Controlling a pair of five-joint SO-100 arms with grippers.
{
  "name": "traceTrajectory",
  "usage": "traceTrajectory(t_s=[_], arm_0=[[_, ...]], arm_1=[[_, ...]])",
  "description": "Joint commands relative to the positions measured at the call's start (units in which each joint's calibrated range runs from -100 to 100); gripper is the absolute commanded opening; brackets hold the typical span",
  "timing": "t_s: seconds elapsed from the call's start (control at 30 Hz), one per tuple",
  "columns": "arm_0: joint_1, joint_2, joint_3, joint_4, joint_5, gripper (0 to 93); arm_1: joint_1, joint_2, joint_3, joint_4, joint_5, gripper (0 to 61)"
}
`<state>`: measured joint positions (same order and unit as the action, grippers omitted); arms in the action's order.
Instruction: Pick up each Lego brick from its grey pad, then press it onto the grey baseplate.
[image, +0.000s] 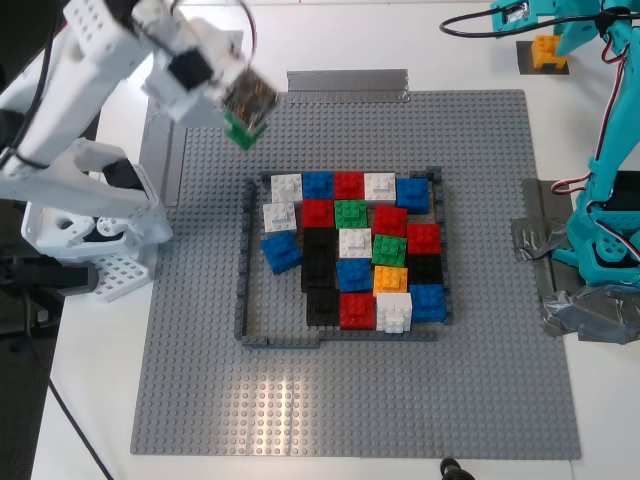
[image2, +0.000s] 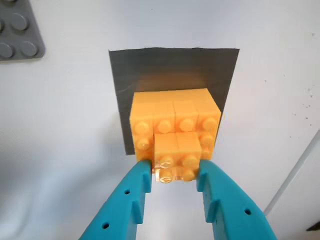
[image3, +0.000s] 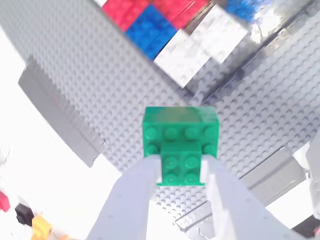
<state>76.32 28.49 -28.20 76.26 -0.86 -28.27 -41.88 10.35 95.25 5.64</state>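
My second gripper (image3: 182, 172) clamped on green brick (image3: 181, 142), raised over grey baseplate (image: 480, 400), my first gripper (image2: 175, 172) closed around orange-yellow brick (image2: 172, 122), brick seated on grey pad (image2: 170, 67) beside the baseplate.

a white tabletop (image: 90, 400) under bright light, glare on it; dark floor at the exterior view's left.

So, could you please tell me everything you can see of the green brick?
The green Lego brick is glossy bright green plastic, studs showing, with a smaller stepped block on its near side. The white fingers of my second gripper clamp that block from both sides. It hangs above the grey baseplate, near the exterior view's upper left, touching nothing else.
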Motion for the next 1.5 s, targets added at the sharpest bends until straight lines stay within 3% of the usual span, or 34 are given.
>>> traceTrajectory(t_s=[0.0, 0.33, 0.53, 0.73, 0.87, 1.03, 1.3, 1.47], arm_0=[[0.75, -0.5, -1.01, 0.96, 0.15, 3.0], [0.54, -1.1, -1.01, 0.96, 0.15, 0.0], [-0.91, -5.05, -0.11, 5.27, 2.74, 0.0], [-6.07, -11.58, 1.51, 14.14, 9.48, 0.0], [-10.93, -17.24, 8.29, 15.6, 12.66, 0.0], [-18.54, -26.94, 21.29, 15.44, 15.59, 0.0], [-31.82, -42.48, 40.79, 15.36, 15.88, 0.0], [-38.64, -48.06, 45.58, 15.44, 15.49, 0.0]], arm_1=[[13.87, -7.39, 4.78, 1.09, 1.9, 0.2], [32.95, -7.47, 14.71, 0.68, 4.05, 0.2], [42.24, -3.95, 20.67, -6.56, 5.08, 0.2], [48.19, 2.4, 25.27, -17.47, 5.13, 0.2], [51.16, 7.12, 26.72, -25.6, 4.34, 0.2], [52.9, 11.84, 26.18, -29.51, 3.81, 0.2], [54.57, 17.5, 26.27, -36.1, 3.71, 0.2], [54.42, 19.05, 26.45, -36.51, 3.71, 0.2]])
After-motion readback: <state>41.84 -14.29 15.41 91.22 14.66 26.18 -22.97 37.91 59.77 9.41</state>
